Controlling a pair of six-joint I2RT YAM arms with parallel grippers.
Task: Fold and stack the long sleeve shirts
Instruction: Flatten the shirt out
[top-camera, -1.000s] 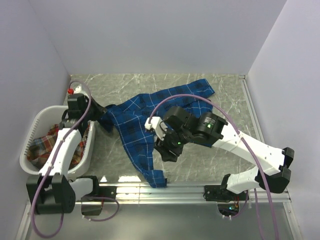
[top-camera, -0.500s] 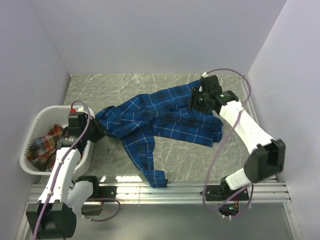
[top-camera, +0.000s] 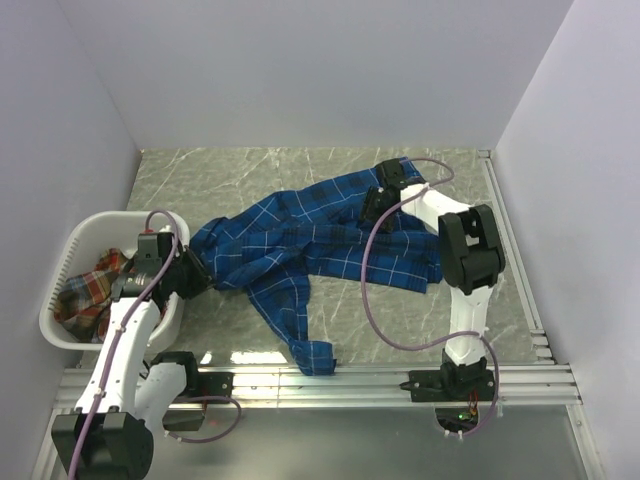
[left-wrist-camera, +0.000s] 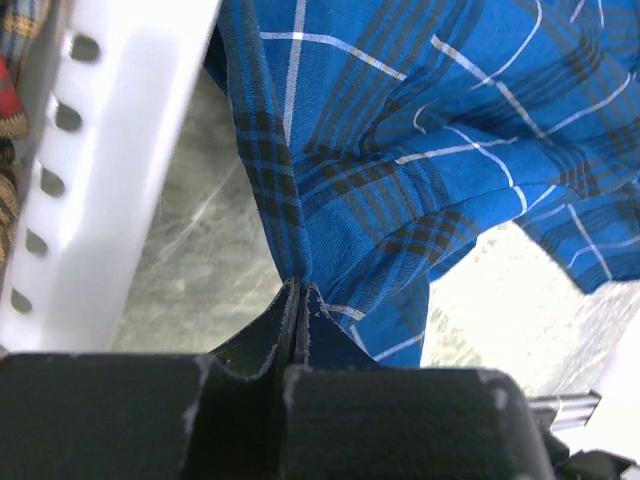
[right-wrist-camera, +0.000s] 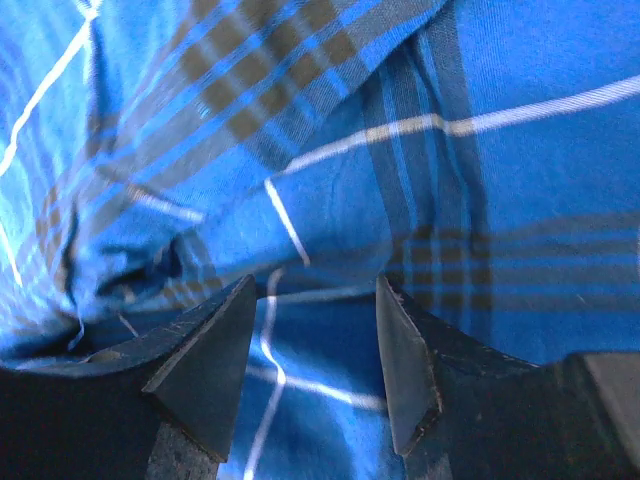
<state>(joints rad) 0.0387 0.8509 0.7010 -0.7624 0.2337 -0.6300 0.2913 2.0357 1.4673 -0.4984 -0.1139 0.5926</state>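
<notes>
Blue plaid shirt (top-camera: 320, 240): lies opened out and rumpled across the middle of the table (top-camera: 250, 175), unfolded. The main body runs left to right. One sleeve trails toward the near edge, and its cuff (top-camera: 317, 358) lies at the metal rail (top-camera: 400, 375) there. Another part reaches toward the far right corner.

Left pincer (top-camera: 192, 272): at the shirt's left end, just beside the basket. In the wrist view both fingers (left-wrist-camera: 275, 330) are pressed flat together, and a pinched ridge of blue cloth comes out from between the tips. The cloth fans out up and to the right of that point, with a strip of bare table showing between the ridge and the basket wall. State: narrow, clamped on the blue plaid shirt.

Right pincer (top-camera: 373, 207): over the far-right part of the shirt, with its arm stretched across the table from the near right. In the wrist view the two dark wedge-shaped fingers (right-wrist-camera: 205, 365) stand apart with a moderate gap. Blue plaid fills the view between and beyond them, and nothing is clamped. State: parted, holding nothing. Whether the tips touch the fabric cannot be told.

White laundry basket (top-camera: 60, 335): at the left edge of the table. Its perforated wall shows in the left wrist view.

Red-orange plaid shirt (top-camera: 85, 290): bunched inside the basket, unfolded, well apart from the right pincer.
</notes>
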